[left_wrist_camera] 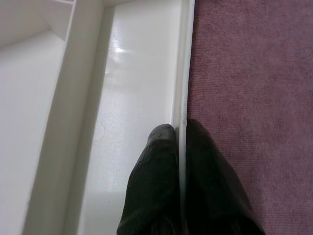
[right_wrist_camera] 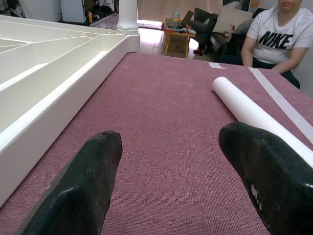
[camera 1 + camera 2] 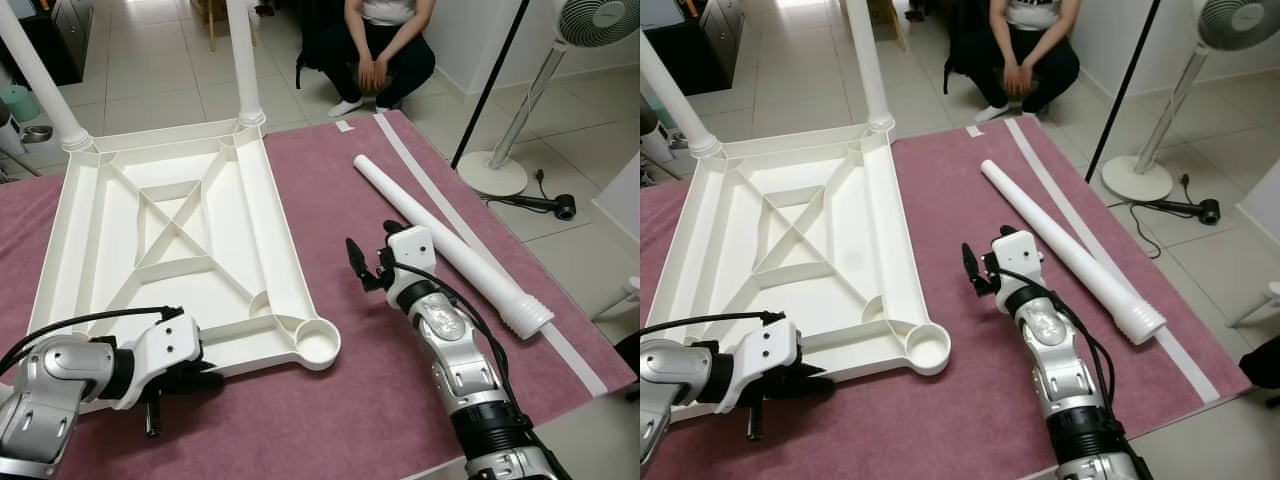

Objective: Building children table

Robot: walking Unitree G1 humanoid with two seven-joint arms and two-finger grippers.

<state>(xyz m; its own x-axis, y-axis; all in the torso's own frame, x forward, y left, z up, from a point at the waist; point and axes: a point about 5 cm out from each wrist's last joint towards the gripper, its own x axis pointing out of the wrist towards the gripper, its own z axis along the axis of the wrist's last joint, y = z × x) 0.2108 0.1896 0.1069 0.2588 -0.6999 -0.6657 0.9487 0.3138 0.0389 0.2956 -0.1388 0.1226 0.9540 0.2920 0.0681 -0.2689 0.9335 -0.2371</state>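
Nearest the robot, the left gripper (image 3: 165, 385) is closed on the near rim of the white table top (image 3: 170, 250), one finger (image 1: 151, 186) inside the rim and the other outside on the carpet (image 3: 330, 400). The table top lies upside down on the left part of the dark red carpet, with an empty round socket (image 3: 318, 345) at its near right corner. The right gripper (image 3: 365, 262) hovers over the carpet with its fingers spread wide and nothing between them. Just beyond and to its right a loose white table leg (image 3: 440, 240) lies on the carpet. Two legs (image 3: 243, 60) stand in the far corners. A person (image 3: 375, 45) crouches past the carpet, and a fan (image 3: 545, 90) stands to the right.
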